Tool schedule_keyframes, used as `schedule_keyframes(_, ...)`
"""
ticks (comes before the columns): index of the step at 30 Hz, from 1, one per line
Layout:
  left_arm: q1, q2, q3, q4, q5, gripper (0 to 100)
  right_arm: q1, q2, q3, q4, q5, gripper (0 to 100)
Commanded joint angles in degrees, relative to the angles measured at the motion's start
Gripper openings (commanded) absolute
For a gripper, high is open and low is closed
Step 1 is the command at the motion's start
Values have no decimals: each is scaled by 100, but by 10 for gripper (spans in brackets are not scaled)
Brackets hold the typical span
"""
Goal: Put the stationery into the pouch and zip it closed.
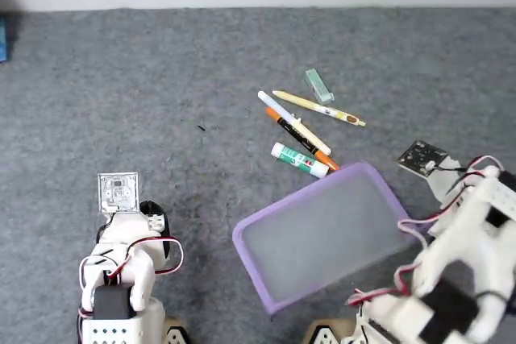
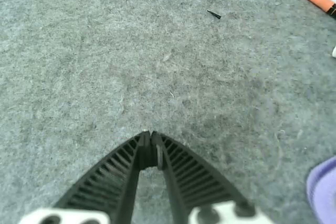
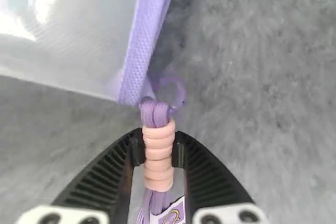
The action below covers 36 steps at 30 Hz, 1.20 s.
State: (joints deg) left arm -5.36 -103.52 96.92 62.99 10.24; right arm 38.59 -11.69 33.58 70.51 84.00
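Note:
A translucent pouch with a purple border lies flat at the centre right of the grey mat. Beyond its far edge lie a glue stick, an orange marker, a white pen, a yellow pen and a mint eraser. My right gripper is shut on the beaded zipper pull, purple and peach, at the pouch's purple corner. The right arm stands by the pouch's right end. My left gripper is shut on nothing, low over bare mat. The left arm is at the lower left.
A pale wall runs along the mat's far edge. A blue object sits at the far left edge. A small black speck lies on the open mat left of the pens. The pouch's corner lies close beside the right gripper.

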Motion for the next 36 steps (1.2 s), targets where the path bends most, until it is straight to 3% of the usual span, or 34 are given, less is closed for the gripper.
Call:
schedule_keyframes(1, -9, -62, -48, 18, 44, 14, -136, -1226, -105, 945, 53, 9)
schedule_keyframes(5, -9, -62, -48, 18, 44, 14, -523, -2536, -105, 2105, -53, 9)
schedule_keyframes(10, -9, -62, -48, 18, 44, 14, -1437, -4453, -246, 3143, -738, 9)
schedule_keyframes(15, -9, -62, -48, 18, 44, 14, -2378, -5895, -914, 3222, -1538, 9)
schedule_keyframes(20, -9, -62, -48, 18, 44, 14, -2519, -5569, -1793, 3231, -2180, 9)
schedule_keyframes(29, 18, -62, -48, 18, 44, 14, -2598, -3697, -3596, 3231, -3868, 9)
schedule_keyframes(36, -26, -62, -48, 360, 18, 14, -3758, -3459, -4149, 3231, -5046, 9)
